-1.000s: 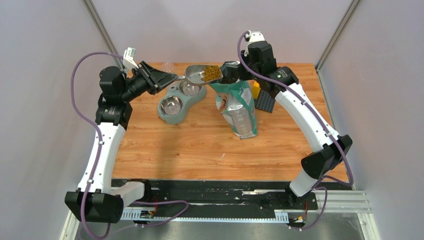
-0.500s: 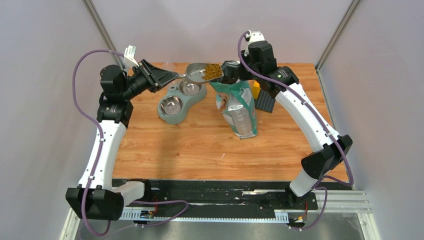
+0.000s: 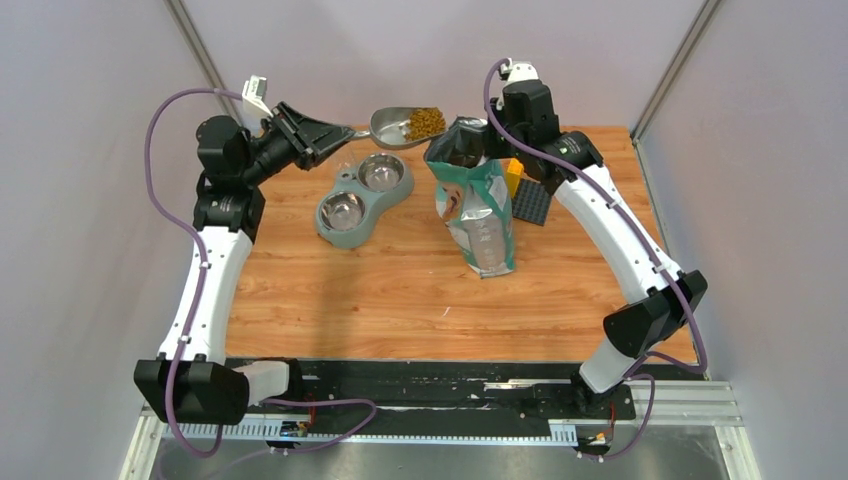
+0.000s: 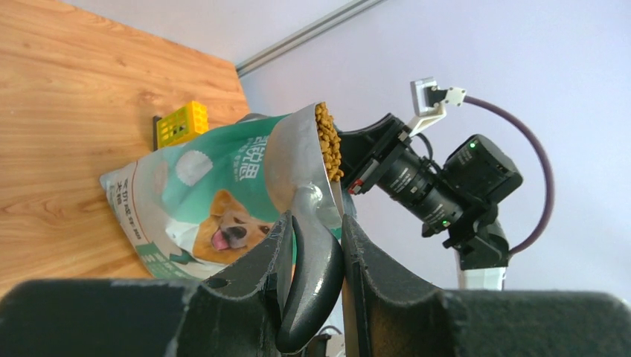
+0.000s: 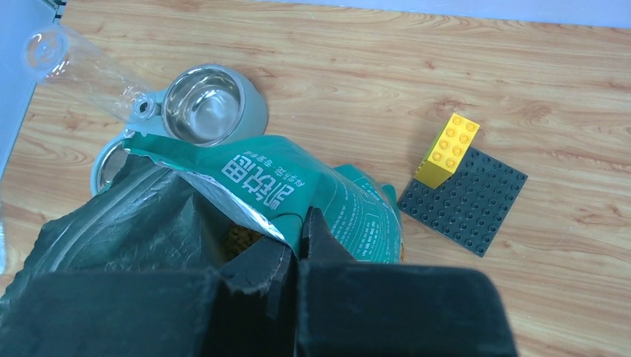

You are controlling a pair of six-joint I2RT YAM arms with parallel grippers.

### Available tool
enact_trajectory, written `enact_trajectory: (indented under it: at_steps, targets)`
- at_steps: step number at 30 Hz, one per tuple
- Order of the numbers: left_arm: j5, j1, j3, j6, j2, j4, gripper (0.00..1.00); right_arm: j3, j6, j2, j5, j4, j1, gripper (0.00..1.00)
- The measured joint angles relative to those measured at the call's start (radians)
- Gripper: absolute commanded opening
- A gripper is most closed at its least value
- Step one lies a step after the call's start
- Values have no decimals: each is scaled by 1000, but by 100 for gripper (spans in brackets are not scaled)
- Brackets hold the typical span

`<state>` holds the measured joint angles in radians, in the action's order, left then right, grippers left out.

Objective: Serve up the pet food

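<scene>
Kibble (image 3: 427,122) heaped in a scoop (image 3: 390,129), upper middle of the frame.
My left pincer (image 3: 345,131) pinches the smooth metal scoop's handle, with pebbly brown pellets at its far end; my right pincer (image 5: 303,227) is pressed onto the crinkled foil bag's (image 5: 298,186) rim.

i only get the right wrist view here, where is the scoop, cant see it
Observer: The left hand grips the scoop by its handle, raised in the air on the bowl side of the bag.
Operator: loaded or empty
Observer: Loaded: pet food is heaped at its end nearer the bag.
Operator: bag hides the near bowl from me, anything in it
Observer: No, the near bowl is bare metal in the top view.
</scene>
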<state>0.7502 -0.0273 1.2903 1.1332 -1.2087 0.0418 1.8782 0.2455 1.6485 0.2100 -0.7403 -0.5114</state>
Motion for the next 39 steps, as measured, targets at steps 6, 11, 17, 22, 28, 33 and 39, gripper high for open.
enact_trajectory:
  at_steps: [6, 11, 17, 22, 28, 33, 39]
  targets:
    - [-14, 14, 27, 56, -5, -17, 0, 0, 17, -3, -2, -6, 18, 0]
    - [-61, 51, 34, 61, -9, 6, 0, -1, 24, -9, -3, -14, 31, 0]
    - [-146, 93, 25, 81, -17, 21, 0, -16, 31, -21, -8, -10, 45, 0]
    - [-202, 101, -17, 79, -17, 19, 0, -24, 39, -24, -13, -4, 52, 0]
    - [-256, 101, -128, 55, -17, 19, 0, -28, 42, -27, -21, -3, 55, 0]
    - [-298, 102, -218, 19, -15, -5, 0, -29, 42, -28, -22, -3, 57, 0]
    - [-344, 105, -358, 1, -2, -103, 0, -30, 42, -29, -26, -3, 65, 0]
